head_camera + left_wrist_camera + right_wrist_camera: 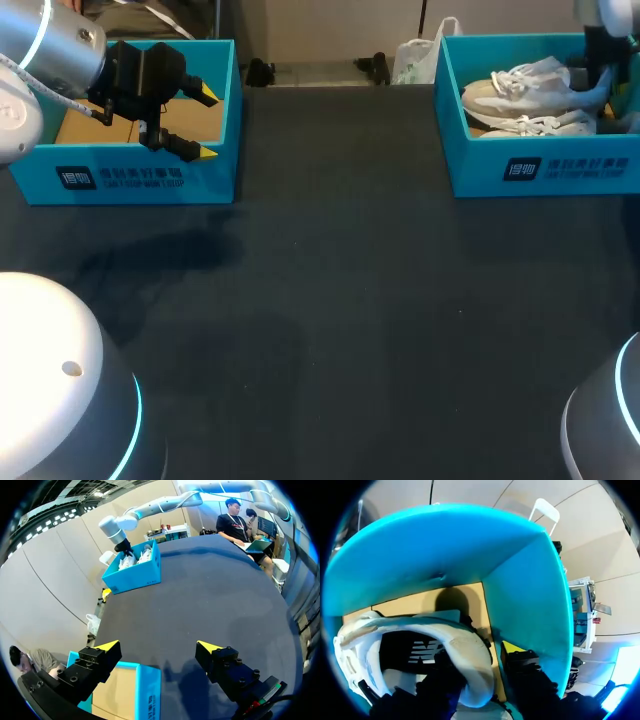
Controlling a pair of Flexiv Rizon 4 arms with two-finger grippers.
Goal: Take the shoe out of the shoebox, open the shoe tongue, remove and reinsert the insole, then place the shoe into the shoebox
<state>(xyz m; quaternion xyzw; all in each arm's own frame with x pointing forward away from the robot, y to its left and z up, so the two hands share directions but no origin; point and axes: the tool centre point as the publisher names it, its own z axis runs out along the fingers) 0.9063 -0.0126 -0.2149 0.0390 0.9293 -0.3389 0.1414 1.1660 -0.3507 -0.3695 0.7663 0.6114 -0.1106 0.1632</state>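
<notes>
Left end effector [207, 124] open, wrist view: right end effector [479, 657] astride shoe [470, 645], grip unclear

The left gripper [159, 646] hangs with fingers spread wide above the dark table [215, 595] and the near blue box [147, 692]. Across the table, the right arm [155, 504] reaches into the far blue box [136, 578] holding white shoes [132, 560].

The counter [330, 300] is matte black. At the counter's far left, the left box [130, 182] is turquoise with a tan cardboard floor and a navy label printed in white. At the counter's far right, the right box [545, 168] has the same turquoise and navy label. Its shoes [520, 95] are cream-white with white laces. The left hand [205, 125] is black with yellow tips.
</notes>
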